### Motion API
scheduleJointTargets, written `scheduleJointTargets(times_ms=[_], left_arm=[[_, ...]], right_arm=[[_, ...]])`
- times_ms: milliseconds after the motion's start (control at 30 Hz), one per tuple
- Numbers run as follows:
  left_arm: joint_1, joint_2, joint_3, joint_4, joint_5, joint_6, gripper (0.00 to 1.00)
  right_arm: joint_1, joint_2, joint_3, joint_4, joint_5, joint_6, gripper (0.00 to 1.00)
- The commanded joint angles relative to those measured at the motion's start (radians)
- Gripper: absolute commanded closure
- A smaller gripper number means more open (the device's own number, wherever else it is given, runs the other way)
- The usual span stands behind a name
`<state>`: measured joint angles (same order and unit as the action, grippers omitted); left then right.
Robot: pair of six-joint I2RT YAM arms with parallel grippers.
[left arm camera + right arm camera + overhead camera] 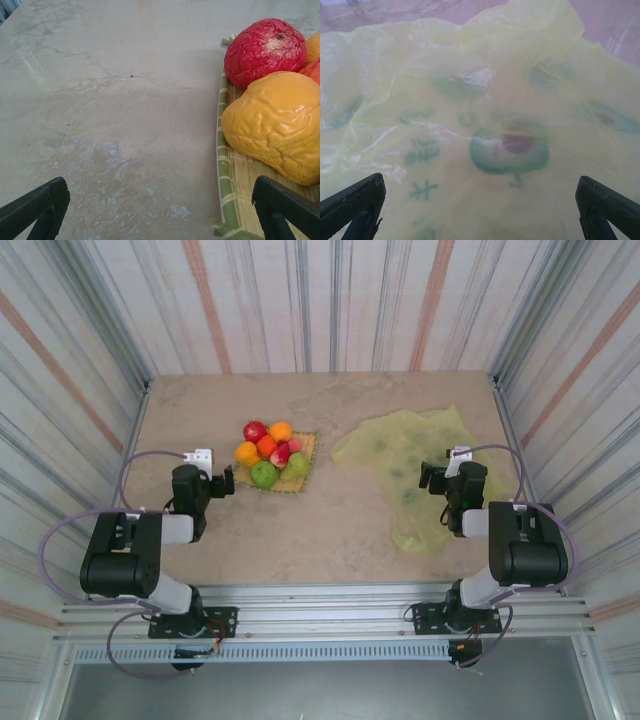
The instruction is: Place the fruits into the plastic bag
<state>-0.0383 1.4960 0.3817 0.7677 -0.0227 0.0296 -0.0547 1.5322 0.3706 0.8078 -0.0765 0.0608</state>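
Several fruits (268, 452), red, orange, green and pinkish, are piled on a square woven mat (309, 446) left of the table's centre. My left gripper (205, 475) stands open just left of the mat. In its wrist view a red fruit (265, 50) and a yellow-orange fruit (275, 125) lie at the right, and the left gripper (165, 215) is over bare table, its right finger above the mat's near corner. The plastic bag (400, 445) lies crumpled flat at the right. My right gripper (455, 475) hangs open over the printed plastic bag (485, 100), nothing between the jaws of the right gripper (480, 210).
Striped walls (320, 300) close the table in at the back and both sides. A metal rail (320, 605) runs along the near edge by the arm bases. Bare tabletop (340, 510) lies between the mat and the bag.
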Motion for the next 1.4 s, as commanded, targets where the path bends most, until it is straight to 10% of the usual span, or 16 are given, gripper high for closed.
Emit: scheduleJointTargets(times_ms=[0,933,1167,1367], left_arm=[[0.011,0.012,0.020,0.034,-0.014,0.020,0.01],[0.012,0.008,0.017,0.043,-0.017,0.016,0.01],[0.024,-0.257,0.013,-0.169,-0.209,-0.088,0.01],[0.084,-0.563,0.049,-0.484,-0.283,-0.455,0.01]], right_arm=[[-0.007,0.012,0.025,0.021,-0.006,0.021,0.01],[-0.008,0.010,0.024,0.021,-0.008,0.021,0.01],[0.026,-0.180,0.096,-0.239,0.152,0.038,0.01],[-0.018,-0.440,0.182,-0.453,0.213,0.265,0.01]])
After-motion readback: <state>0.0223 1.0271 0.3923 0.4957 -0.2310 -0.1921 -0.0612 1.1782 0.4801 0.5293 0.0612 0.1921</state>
